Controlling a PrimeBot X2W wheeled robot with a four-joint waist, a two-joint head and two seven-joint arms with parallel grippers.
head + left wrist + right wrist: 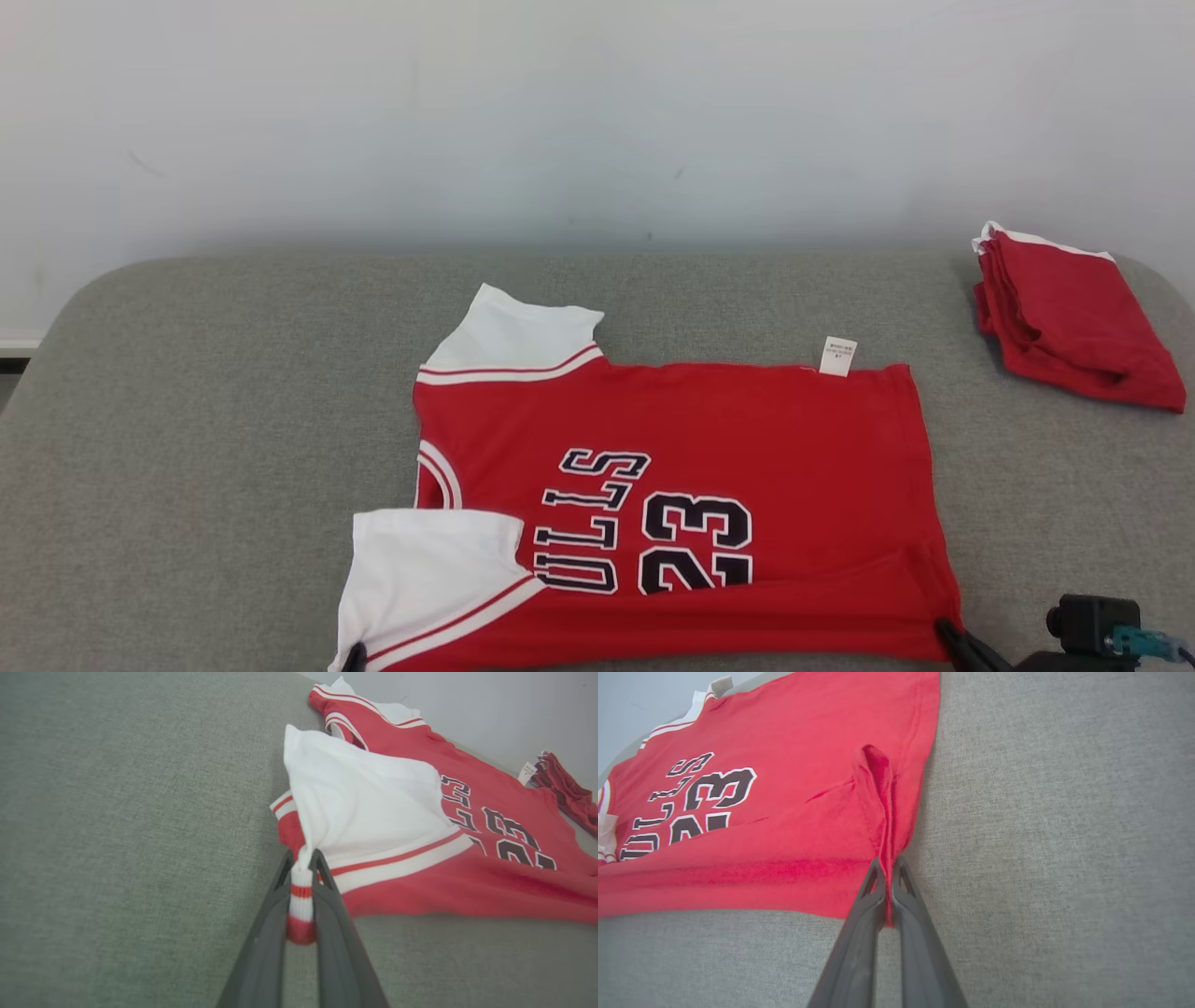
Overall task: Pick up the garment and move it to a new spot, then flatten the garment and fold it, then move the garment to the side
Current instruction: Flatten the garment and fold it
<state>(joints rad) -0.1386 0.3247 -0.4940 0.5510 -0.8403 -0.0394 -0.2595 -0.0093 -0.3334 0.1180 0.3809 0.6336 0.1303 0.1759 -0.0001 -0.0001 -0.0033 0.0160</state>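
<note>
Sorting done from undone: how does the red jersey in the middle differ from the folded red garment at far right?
The jersey lies spread wide; the folded garment is a compact stack. The jersey shows white sleeves and dark lettering; the folded garment looks plain red with a white edge. The left gripper and right gripper pinch the jersey's near edge; neither touches the folded garment. Both are red, on the grey surface.

Bright, soft, even light falls from above, leaving faint shadows under the edges of the red-and-white cloth jersey (672,439) on the grey fabric-covered counter (187,420). Both wrist views curve toward their edges and look slightly soft.
</note>
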